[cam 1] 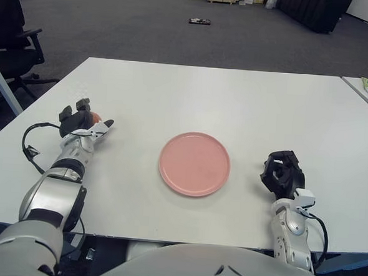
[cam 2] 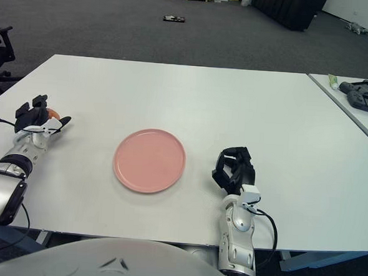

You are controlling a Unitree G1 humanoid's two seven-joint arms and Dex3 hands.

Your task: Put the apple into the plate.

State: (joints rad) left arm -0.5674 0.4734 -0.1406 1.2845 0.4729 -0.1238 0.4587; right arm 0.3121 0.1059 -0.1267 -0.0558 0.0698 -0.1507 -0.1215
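At the left of the frame my left hand [cam 1: 79, 120] sits on the white table [cam 1: 236, 103] with its dark fingers [cam 1: 65, 113] spread around the apple [cam 1: 95, 115], which peeks out orange-red just behind and between them; whether they touch it I cannot tell. The pink plate [cam 1: 195, 164] lies at the middle of the frame, well apart from the apple to its left. My right hand [cam 1: 282, 174] shows right of the plate, fingers curled shut and holding nothing.
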